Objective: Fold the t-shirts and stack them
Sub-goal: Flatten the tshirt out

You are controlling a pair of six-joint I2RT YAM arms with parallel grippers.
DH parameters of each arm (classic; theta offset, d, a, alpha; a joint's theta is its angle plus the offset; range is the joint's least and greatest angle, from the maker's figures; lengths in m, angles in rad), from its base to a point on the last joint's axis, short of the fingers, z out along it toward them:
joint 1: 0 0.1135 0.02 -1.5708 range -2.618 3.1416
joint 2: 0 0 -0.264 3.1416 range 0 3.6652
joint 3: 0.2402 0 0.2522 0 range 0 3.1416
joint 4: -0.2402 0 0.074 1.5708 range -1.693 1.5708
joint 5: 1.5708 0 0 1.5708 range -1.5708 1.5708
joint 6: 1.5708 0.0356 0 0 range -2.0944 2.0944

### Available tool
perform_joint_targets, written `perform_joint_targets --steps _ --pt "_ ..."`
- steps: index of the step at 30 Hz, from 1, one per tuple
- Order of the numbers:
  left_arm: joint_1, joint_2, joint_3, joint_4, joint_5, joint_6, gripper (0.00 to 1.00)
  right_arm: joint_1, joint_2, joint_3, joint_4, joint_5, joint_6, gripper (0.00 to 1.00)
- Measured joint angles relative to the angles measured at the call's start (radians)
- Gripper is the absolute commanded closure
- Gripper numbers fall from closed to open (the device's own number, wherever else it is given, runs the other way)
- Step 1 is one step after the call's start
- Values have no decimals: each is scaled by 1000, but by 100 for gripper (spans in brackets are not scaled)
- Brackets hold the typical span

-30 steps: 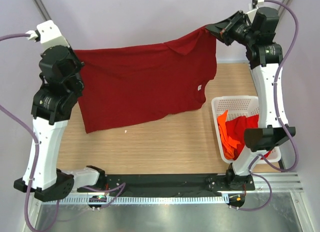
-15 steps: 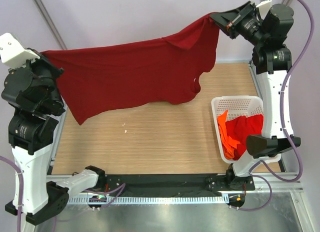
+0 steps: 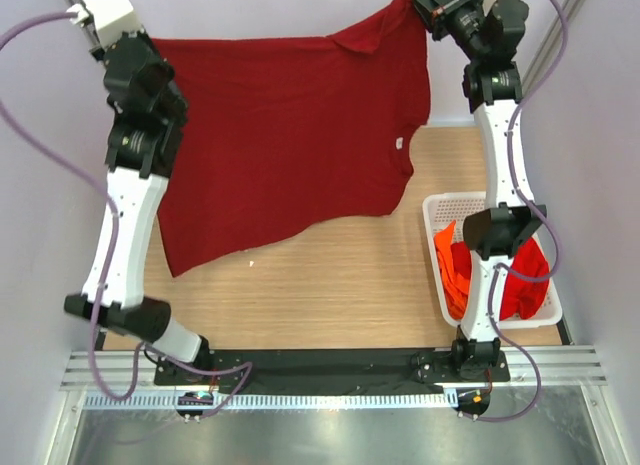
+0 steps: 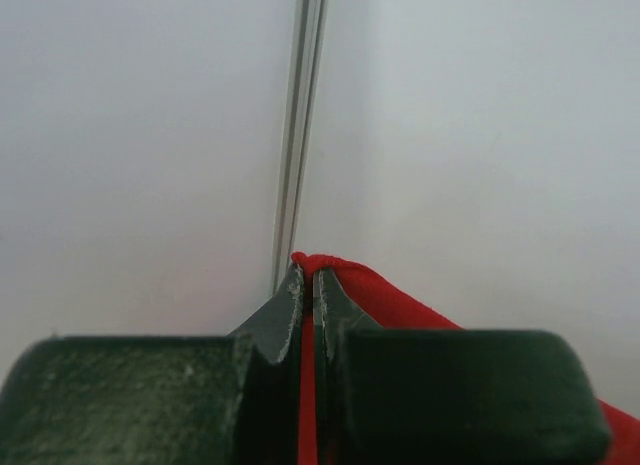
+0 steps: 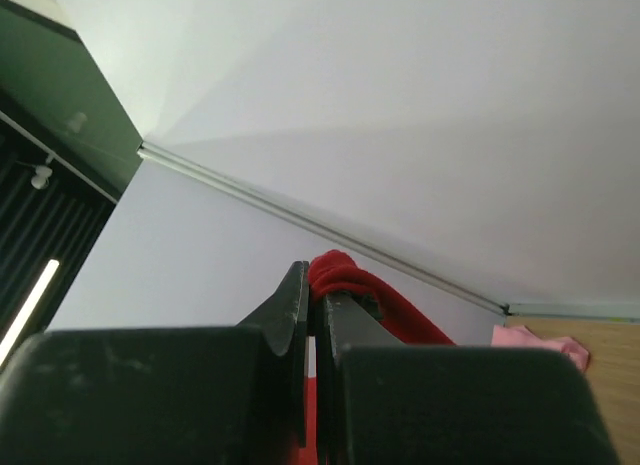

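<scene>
I'm holding the dark red t-shirt [image 3: 290,135] stretched above the table [image 3: 330,285], left jaws and right jaws each clamping one end of its top edge (so it's hanging flat for folding). The orange t-shirt [image 3: 450,275] and bright red t-shirt [image 3: 527,285] are lying in the basket [image 3: 455,198].

- No word, number, brand or sign can be read in any of the views.
- The dark red cloth t-shirt [image 3: 290,135] bears a small white tag [image 3: 399,143] near its right-hand edge in the top view. The tag is too small to tell whether anything is printed on it.
</scene>
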Motion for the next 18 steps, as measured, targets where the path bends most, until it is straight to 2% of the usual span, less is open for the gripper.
perform_joint_targets --steps 5,10,15,18 --pt "71 152 156 9 35 -25 100 3 72 31 49 72 64 99" --pt "88 166 229 18 76 -76 100 10 53 43 93 105 70 99" --pt "97 102 208 16 104 -128 100 12 -27 13 99 96 68 99" --pt "100 -28 72 2 118 -168 100 15 -177 -140 95 69 35 99"
